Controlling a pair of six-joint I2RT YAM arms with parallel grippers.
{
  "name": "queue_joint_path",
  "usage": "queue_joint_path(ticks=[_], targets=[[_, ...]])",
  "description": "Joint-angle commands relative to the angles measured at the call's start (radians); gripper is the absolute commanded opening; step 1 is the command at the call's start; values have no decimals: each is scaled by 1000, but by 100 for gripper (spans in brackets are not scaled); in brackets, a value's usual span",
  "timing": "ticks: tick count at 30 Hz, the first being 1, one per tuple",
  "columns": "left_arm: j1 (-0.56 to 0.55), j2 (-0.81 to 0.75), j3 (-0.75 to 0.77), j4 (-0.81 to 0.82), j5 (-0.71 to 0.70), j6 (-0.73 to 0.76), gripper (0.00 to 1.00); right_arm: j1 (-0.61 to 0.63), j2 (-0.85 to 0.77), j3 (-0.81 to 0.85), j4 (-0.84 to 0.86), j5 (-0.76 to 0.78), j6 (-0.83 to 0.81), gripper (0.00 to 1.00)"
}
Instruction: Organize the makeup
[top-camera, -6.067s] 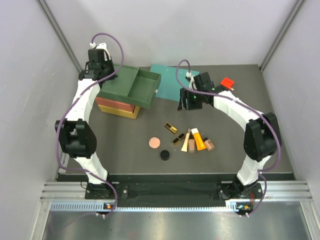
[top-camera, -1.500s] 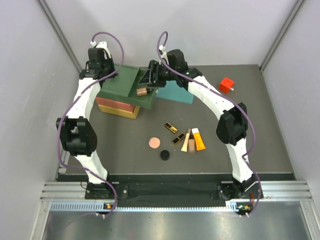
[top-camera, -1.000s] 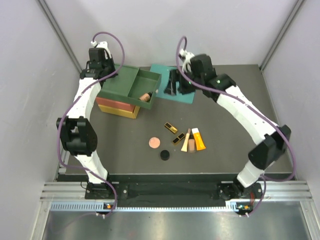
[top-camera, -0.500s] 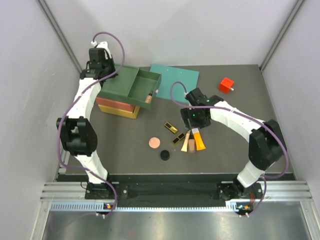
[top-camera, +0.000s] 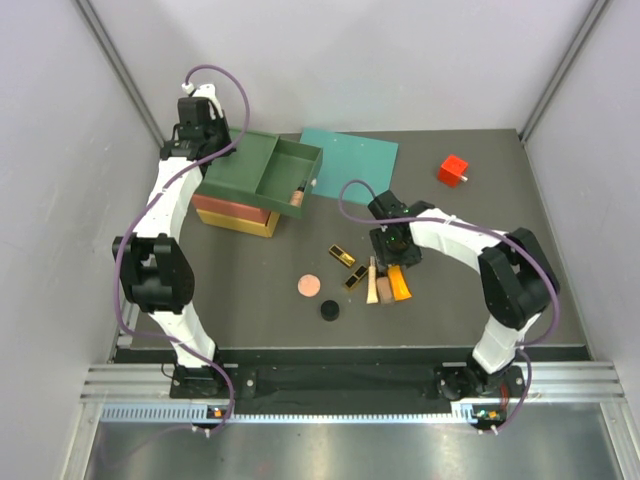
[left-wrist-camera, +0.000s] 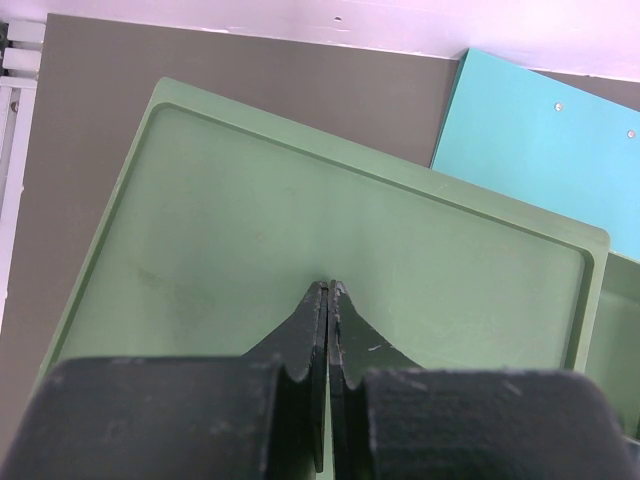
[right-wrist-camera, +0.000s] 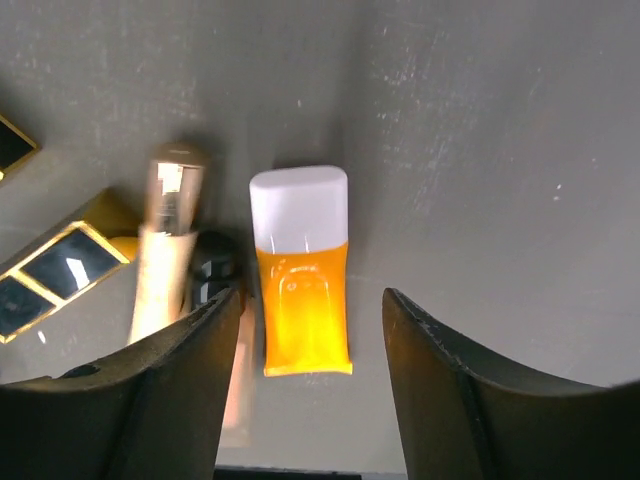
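We could read no text, label, brand, number or sign in any view. Even up close, the orange tube and the black-and-gold case left of it showed no legible print.

The left gripper, upper left in the top view, has its jaws together. The right gripper, near centre, points down, jaws apart.

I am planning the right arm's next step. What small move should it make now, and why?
Probably lower the right gripper straight down and close it on the orange tube. The gripper is open, with one finger on each side of this tube, and is not yet gripping it. The beige tube lies close beside it, so descend carefully.
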Motion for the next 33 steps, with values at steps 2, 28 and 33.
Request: queue_joint_path(ticks=[2, 28, 33], targets=[[2, 77, -80, -246, -11, 21, 0, -6, 34, -7, 94, 22, 19, 59], [2, 81, -74, -253, -11, 20, 0, -37, -15, 262, 116, -36, -27, 2], [2, 84, -65, -254, -11, 18, 0, -38, 21, 504, 99, -94, -33, 2]])
